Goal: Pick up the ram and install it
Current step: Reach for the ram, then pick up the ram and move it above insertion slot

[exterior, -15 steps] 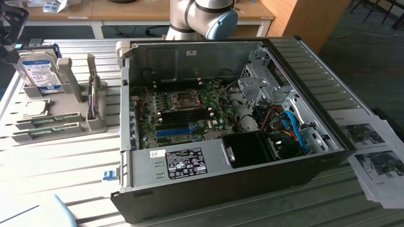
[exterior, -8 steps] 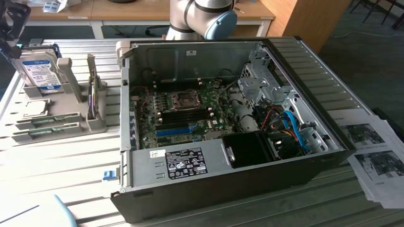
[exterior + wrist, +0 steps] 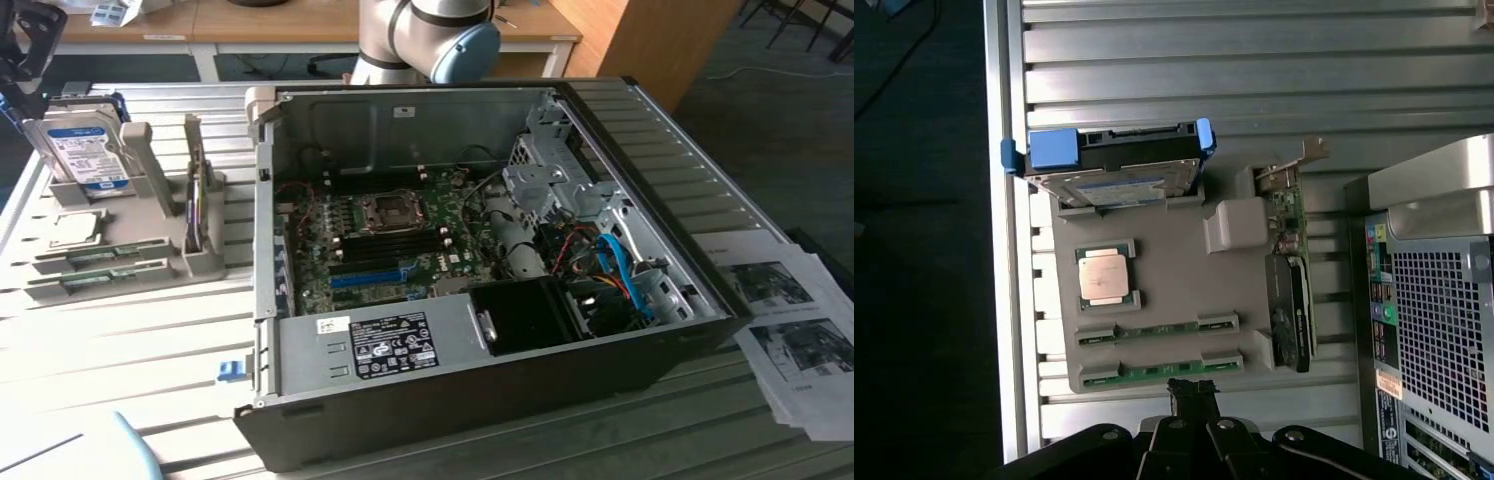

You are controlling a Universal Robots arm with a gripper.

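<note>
Found end effector (image 3: 1192,392) clenched shut, gripping nothing. Caught it at the edge of the grey parts holder (image 3: 1174,270), right by the ram (image 3: 1162,368). Couldn't tell whether it touched.

Spotted ram lying flat in the holder's outermost slot, green board, grey clips at both ends. Noted second ram stick (image 3: 1157,328) in the next slot, parallel and just beside it. Logged processor (image 3: 1104,277) in a square pocket beyond that. Saw hard drive (image 3: 1116,165) propped at the opposite end of the holder, blue bracket around it. Saw graphics card (image 3: 1291,300) standing on edge along the holder's side toward the computer case (image 3: 1444,300).

In the exterior view, placed holder on the slatted metal worktop (image 3: 134,350), at the exterior view's left, with the ram in its nearest slot and the hard drive at its far end. Found case near it on the exterior view's right, lying on its side, panel off. Noted motherboard (image 3: 387,240) exposed inside, processor socket (image 3: 394,208) toward the far side, long blue slot (image 3: 374,275) toward the near side. Spotted robot arm (image 3: 427,40) behind the case's far wall. Logged printed sheets (image 3: 794,320) at the exterior view's right edge of the worktop.
</note>
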